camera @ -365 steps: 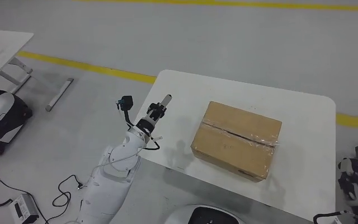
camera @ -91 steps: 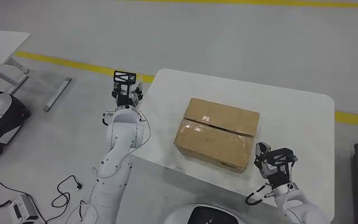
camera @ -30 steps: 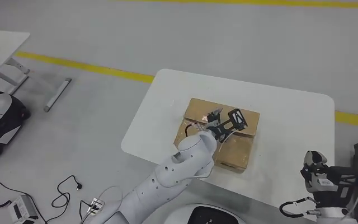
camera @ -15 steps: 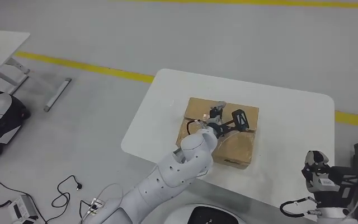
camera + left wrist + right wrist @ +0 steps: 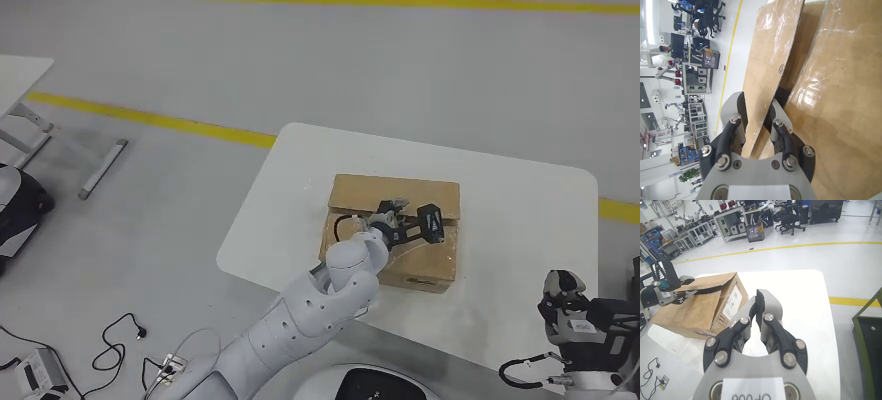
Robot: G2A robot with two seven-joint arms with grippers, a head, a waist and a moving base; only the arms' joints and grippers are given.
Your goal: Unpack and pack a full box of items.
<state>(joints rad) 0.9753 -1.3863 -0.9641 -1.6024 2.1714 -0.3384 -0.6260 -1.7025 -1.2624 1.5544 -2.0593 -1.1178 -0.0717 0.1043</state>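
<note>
Left gripper partly open around raised flap of cardboard box, fingers either side of card edge. Right gripper hanging by table near edge, well apart from box, fingers together, gripping nothing. Box sitting mid-table, bare surface lying all round. Box interior showing as dark slit, contents hidden

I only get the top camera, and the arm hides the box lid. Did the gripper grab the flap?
Observer: Not at this moment. In the left wrist view the left gripper is partly open around the flap, one finger on each side of the cardboard.
Operator: Is my other gripper holding anything?
Observer: No. The right wrist view shows the right gripper shut on nothing, above the table beside the box.
</note>
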